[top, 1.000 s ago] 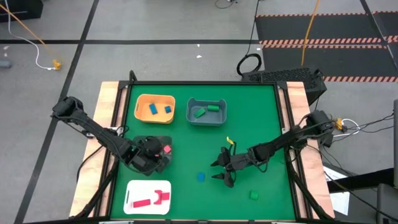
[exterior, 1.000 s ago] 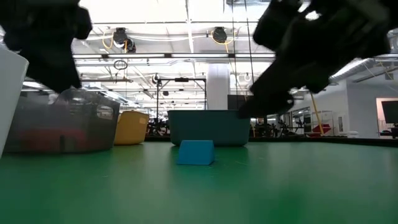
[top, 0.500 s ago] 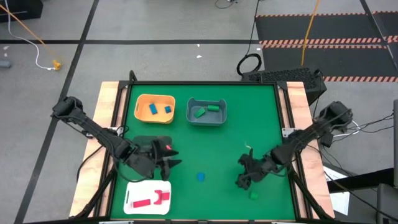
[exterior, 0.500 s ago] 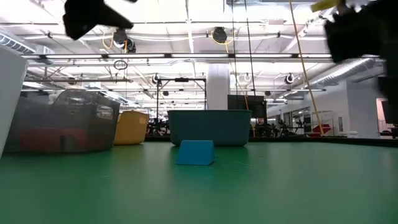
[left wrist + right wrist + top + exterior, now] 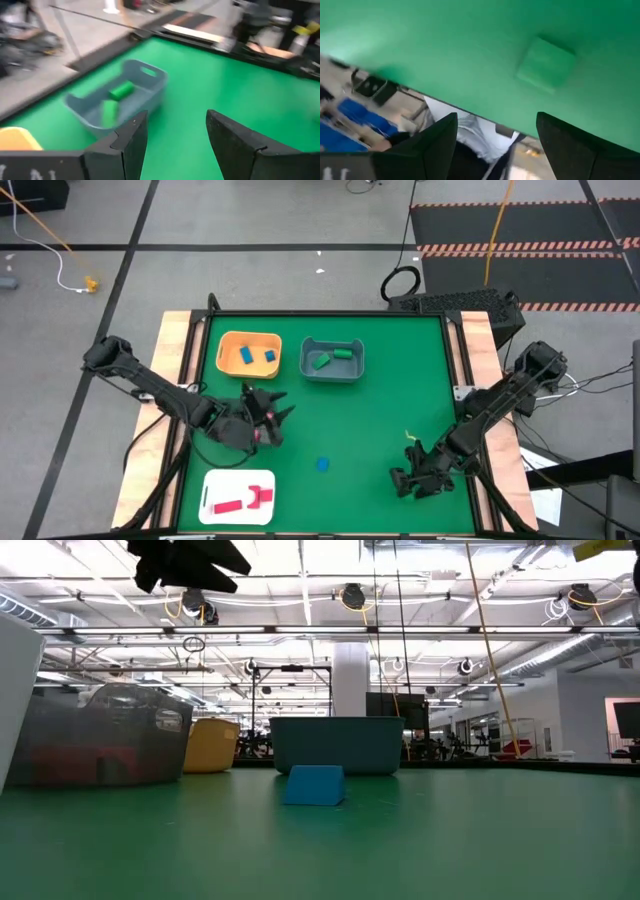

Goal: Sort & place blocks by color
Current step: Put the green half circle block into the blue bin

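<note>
Fingers (image 5: 570, 150) (right gripper (image 5: 495, 145), parted) sit just short of green block (image 5: 546, 64).

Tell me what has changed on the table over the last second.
The right gripper swung from the table's middle to the near right edge, over the green block, jaws open. The left gripper turned away from the white tray toward the bins, jaws open and empty. The blue block and the blocks in the orange bin, the grey bin and the tray stayed put.
</note>
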